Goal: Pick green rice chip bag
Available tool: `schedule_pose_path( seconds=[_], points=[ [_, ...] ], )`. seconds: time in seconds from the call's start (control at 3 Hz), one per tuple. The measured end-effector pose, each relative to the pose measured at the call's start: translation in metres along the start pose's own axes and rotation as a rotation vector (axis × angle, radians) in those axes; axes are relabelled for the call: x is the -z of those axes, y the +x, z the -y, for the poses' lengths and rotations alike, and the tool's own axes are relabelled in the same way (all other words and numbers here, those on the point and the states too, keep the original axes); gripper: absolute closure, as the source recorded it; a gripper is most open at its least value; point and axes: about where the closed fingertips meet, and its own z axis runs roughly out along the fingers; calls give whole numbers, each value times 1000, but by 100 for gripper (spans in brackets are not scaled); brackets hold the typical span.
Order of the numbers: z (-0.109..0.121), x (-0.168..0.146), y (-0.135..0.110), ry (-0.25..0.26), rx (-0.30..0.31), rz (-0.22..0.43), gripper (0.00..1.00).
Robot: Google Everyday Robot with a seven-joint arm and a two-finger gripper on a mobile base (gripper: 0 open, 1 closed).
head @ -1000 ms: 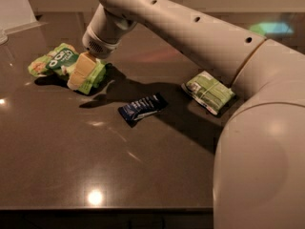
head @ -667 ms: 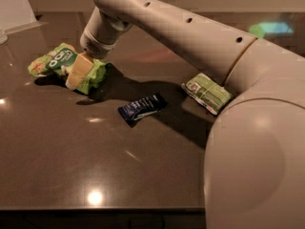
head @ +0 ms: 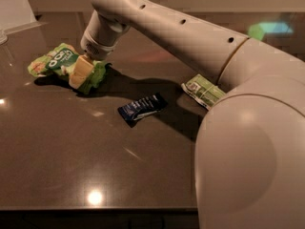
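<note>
The green rice chip bag (head: 55,61) is lime green with a dark green label and lies on the dark tabletop (head: 95,151) at the far left. My gripper (head: 82,73) comes down from the big pale arm (head: 190,37) and sits on the bag's right end, touching it. The wrist hides part of the bag's right side.
A small dark blue wrapper (head: 142,108) lies near the middle of the table. A darker green flat packet with a white panel (head: 202,90) lies to the right, close to my arm's base (head: 248,166). The table's front edge runs along the bottom.
The arm has shifted a little to the left. The gripper stays at the right end of the bag, and the bag has barely moved.
</note>
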Motion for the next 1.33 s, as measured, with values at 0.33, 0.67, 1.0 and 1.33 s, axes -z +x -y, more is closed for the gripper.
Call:
schedule_pose_path(
  seconds=[0.33, 0.67, 1.0, 1.33],
  points=[
    [-1, 0, 4, -16, -15, -23, 41],
    [-4, 6, 6, -42, -30, -35, 64],
    [-6, 26, 0, -61, -30, -11, 88],
    [-9, 59, -10, -69, -9, 35, 100]
  ],
)
